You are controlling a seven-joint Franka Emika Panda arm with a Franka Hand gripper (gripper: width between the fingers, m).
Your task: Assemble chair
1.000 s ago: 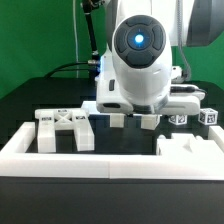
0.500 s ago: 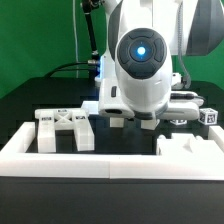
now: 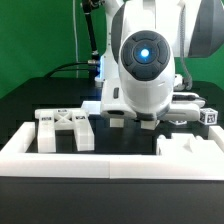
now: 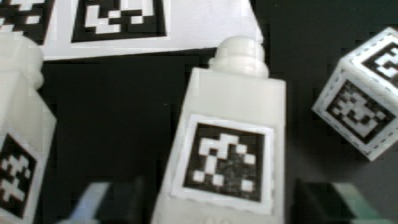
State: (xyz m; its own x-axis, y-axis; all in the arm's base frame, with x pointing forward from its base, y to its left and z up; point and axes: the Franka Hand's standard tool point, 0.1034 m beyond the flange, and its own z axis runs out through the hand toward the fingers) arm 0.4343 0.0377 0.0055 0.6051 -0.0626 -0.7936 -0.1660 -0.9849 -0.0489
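Note:
A white chair leg (image 4: 231, 140) with a square tag lies lengthwise between my gripper's (image 4: 217, 205) fingers. The fingertips (image 4: 89, 200) stand on either side of it with a dark gap on each side, so the gripper is open and straddles the leg. In the exterior view the gripper (image 3: 132, 120) hangs low behind the barrier wall, and the arm hides most of the leg. The X-braced back panel (image 3: 65, 128) lies at that view's left. A second long white part (image 4: 18, 130) and a tagged block (image 4: 365, 95) flank the leg.
The long white barrier wall (image 3: 100, 162) runs across the front. A blocky white part (image 3: 190, 150) sits against it at the exterior view's right, with a small tagged part (image 3: 210, 116) behind. The marker board (image 4: 107, 25) lies beyond the leg's peg end.
The arm has come down toward the table, bringing the fingers low around the leg. Over the last half second it has hardly moved.

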